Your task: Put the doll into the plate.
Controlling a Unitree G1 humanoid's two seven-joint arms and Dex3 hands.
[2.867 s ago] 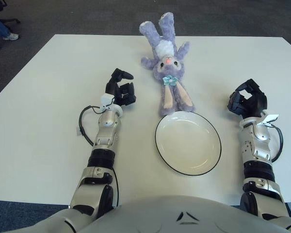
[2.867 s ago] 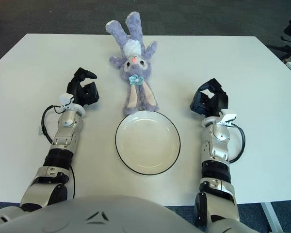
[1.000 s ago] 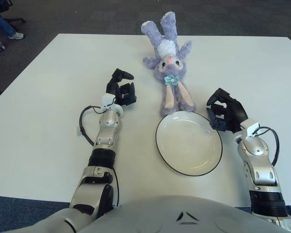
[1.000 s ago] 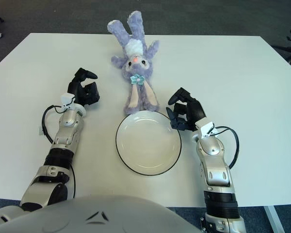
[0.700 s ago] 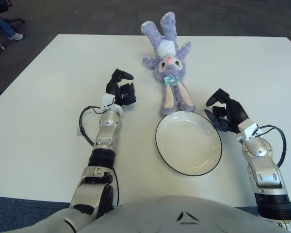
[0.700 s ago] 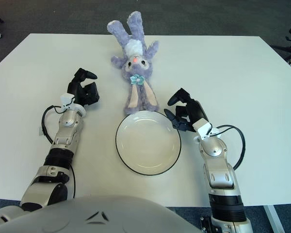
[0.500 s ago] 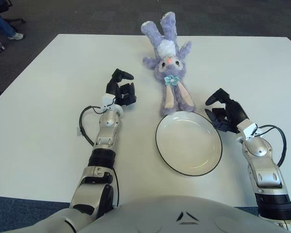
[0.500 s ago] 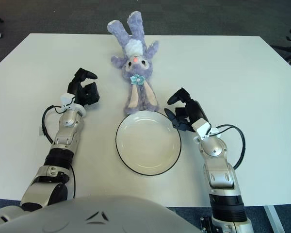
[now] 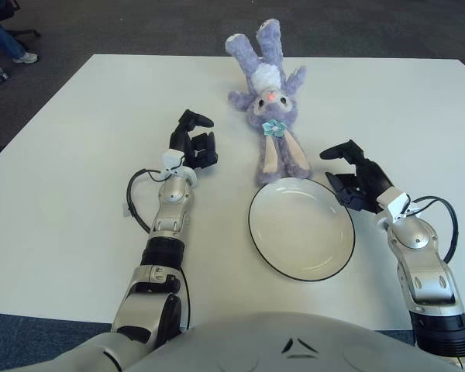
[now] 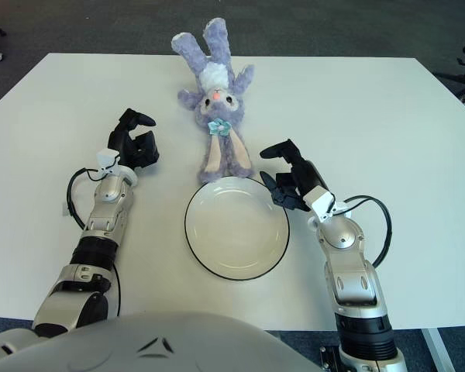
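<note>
Doll [image 9: 266, 99], a purple plush rabbit with a pale blue bow, lies flat near the middle of the counter's [image 9: 77, 139] far edge, head toward the robot, long ears trailing down to just short of the plate [image 9: 301, 228]; ear tips sit beside the plate's far rim, cannot tell if they touch it. Plate is white with a dark rim, holds nothing, set toward the near edge, a little right of centre — so the doll need only travel a short way nearward to land in it. Right hand [image 9: 354, 176] hovers just beyond the plate's right rim, fingers [image 9: 335, 152] spread apart and holding nothing, thumb angled toward the doll's ears; placement reads as a reach under way toward the doll's lower end, likely the nearest soft part to pinch. Grasp not yet made. Left hand [image 9: 192, 145] shows left of the doll, well apart from it, fingers loosely curled on nothing, forearm along the counter; appears idle. Counter is plain white, matte, with a thin black cable loop [image 9: 136, 194] beside the left forearm. Beyond the far edge, dark grey carpet; a seated person's shoe [image 9: 17, 56] and a chair base at the far left
</note>
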